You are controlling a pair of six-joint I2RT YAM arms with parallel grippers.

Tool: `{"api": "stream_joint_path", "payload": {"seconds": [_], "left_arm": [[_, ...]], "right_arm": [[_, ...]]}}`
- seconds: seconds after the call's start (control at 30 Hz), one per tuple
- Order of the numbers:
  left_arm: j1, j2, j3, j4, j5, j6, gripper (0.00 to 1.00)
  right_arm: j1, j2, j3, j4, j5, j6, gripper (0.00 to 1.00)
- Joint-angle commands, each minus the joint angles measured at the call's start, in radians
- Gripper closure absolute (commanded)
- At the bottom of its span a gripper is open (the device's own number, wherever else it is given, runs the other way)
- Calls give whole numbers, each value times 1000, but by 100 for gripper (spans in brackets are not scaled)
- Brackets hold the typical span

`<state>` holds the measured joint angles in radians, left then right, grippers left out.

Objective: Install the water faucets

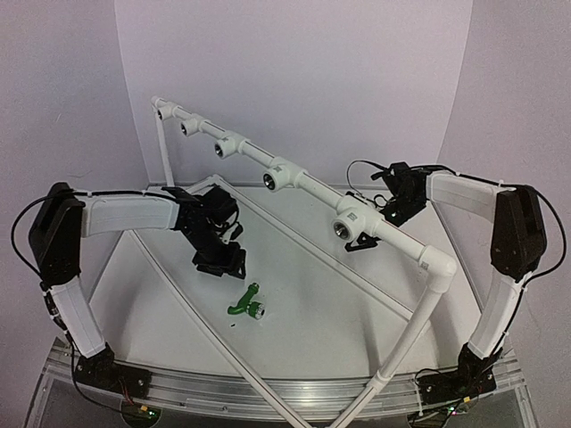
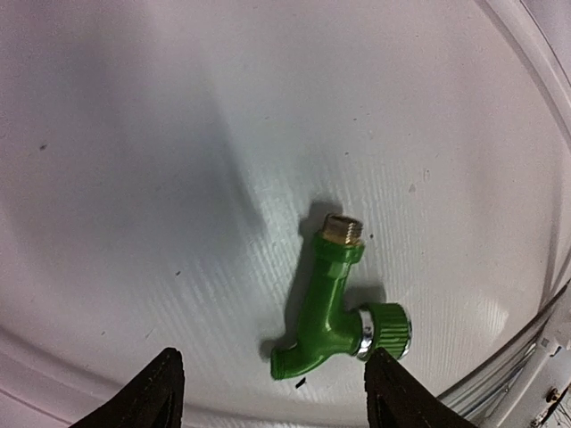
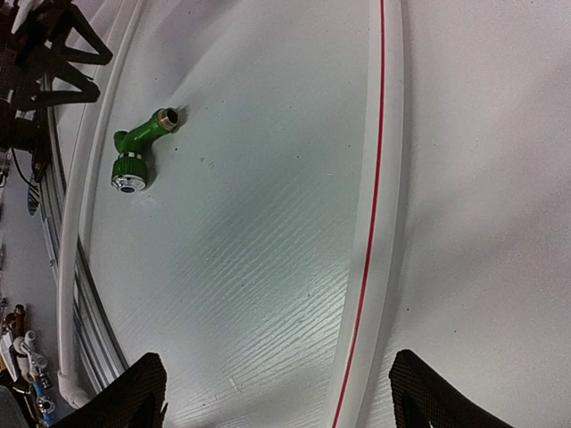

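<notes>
The bright-green faucet [image 1: 246, 302] lies flat on the white table; brass thread end bare.

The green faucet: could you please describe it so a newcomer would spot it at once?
Find the long white pipe crossing the table. In front of it, near the left gripper, lies the faucet. It is the only bright-green thing, with a brass threaded end.
</notes>
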<state>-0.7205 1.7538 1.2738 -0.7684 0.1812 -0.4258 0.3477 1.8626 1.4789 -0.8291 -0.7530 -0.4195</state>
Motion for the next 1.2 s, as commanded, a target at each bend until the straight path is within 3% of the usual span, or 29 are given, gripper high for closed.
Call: {"api": "stream_joint_path", "payload": {"seconds": [0.0, 0.1, 0.33, 0.9, 1.17], "left_arm": [[-64, 99, 97, 70, -15, 6, 38], [-84, 130, 98, 104, 5, -3, 45], [-133, 144, 57, 109, -16, 1, 48], [-172, 226, 81, 69, -190, -57, 63], [-214, 176, 43, 124, -203, -12, 82]], "right_arm": [[0, -23, -15, 40, 4, 69, 16], [0, -34, -30, 52, 4, 83, 17], [5, -40, -56, 74, -46, 127, 19], [51, -45, -108, 122, -73, 182, 20], [70, -30, -135, 192, -123, 271, 20]]}}
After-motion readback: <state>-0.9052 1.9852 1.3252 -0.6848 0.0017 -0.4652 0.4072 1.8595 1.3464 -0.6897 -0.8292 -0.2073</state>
